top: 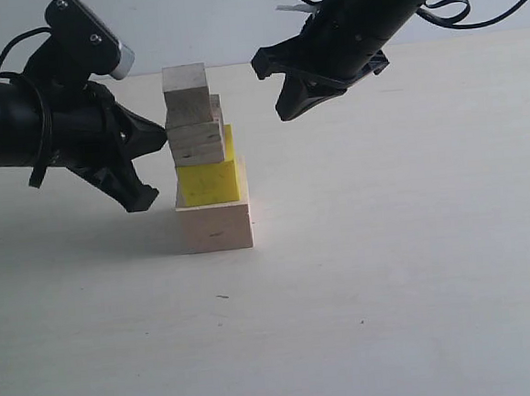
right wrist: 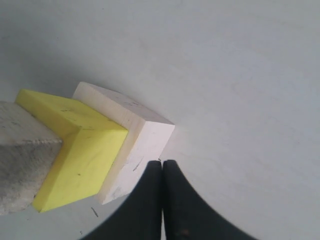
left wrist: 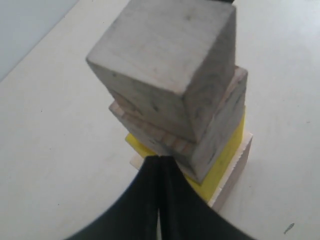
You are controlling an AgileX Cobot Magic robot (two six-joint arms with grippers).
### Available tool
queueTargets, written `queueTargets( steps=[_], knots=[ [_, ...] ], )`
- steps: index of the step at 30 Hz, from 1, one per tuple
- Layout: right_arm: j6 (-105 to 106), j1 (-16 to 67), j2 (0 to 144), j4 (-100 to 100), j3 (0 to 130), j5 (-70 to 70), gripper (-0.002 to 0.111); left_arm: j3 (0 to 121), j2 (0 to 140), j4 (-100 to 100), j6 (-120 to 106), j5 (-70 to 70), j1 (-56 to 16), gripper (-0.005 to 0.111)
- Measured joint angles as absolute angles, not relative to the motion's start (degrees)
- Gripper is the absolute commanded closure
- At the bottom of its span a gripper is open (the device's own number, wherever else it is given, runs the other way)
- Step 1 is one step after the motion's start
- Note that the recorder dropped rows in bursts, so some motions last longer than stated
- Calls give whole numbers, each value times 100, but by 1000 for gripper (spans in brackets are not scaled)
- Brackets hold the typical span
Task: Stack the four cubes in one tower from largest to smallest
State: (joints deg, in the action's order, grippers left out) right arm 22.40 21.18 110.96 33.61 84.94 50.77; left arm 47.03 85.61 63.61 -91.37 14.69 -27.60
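Wood and yellow cubes are stacked, seemingly finished, as a tower on the counter; left fingers are shut beside it, right fingers shut and clear, so gentle withdrawal is called for.

We see a pale, off-white desk filling most of the exterior frame, its far edge running across the upper part against a light wall. Resting directly on it, left of centre, is the large pale wood cube, sitting flat with one face turned toward us. A soft shadow lies on the desk to the cube's left. We also note a small dark mark just below the cube and a fainter speck lower right of centre.
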Motion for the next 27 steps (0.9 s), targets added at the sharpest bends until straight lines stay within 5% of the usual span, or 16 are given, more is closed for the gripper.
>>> queueTargets(
  steps=[27],
  knots=[
    [1931, 2118, 10667, 3364, 7906, 4777, 108, 4505, 7943, 6441, -9099, 1128, -2758, 107]
  ],
)
